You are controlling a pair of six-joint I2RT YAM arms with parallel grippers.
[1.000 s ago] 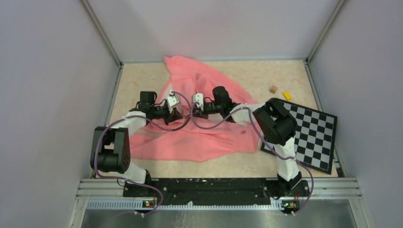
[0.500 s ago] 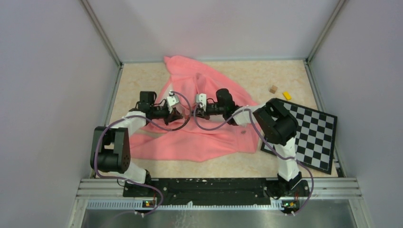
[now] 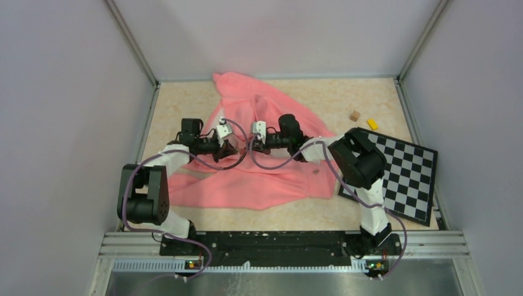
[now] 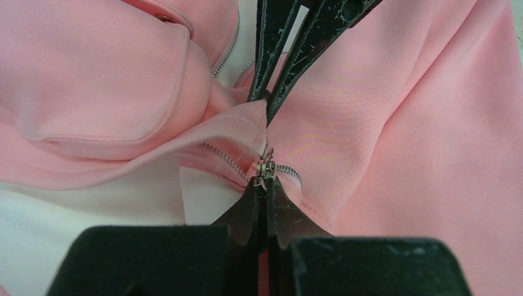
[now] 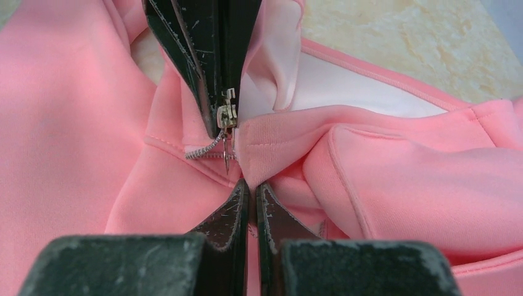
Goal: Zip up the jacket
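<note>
The salmon-pink jacket (image 3: pixel 247 185) lies spread on the table, its paler lining (image 4: pixel 80 209) showing at the open front. My left gripper (image 3: pixel 232 150) is shut on the small metal zipper slider (image 4: pixel 266 165), with zipper teeth running off to both sides. My right gripper (image 3: pixel 248 147) faces it tip to tip and is shut on a fold of the jacket's front edge (image 5: pixel 271 139) just beside the slider (image 5: pixel 227 114). In the left wrist view the right gripper's fingers (image 4: pixel 271 55) come in from the top. The pocket flap (image 4: pixel 105 80) lies to the left there.
A black-and-white checkerboard (image 3: pixel 401 172) lies at the right, partly under the right arm. A small brown block (image 3: pixel 354 115) and a yellow block (image 3: pixel 372 124) sit behind it. Grey walls enclose the table on three sides.
My right gripper drew slightly right, away from the left one, then came back left toward it. The left arm and the jacket have hardly moved.
</note>
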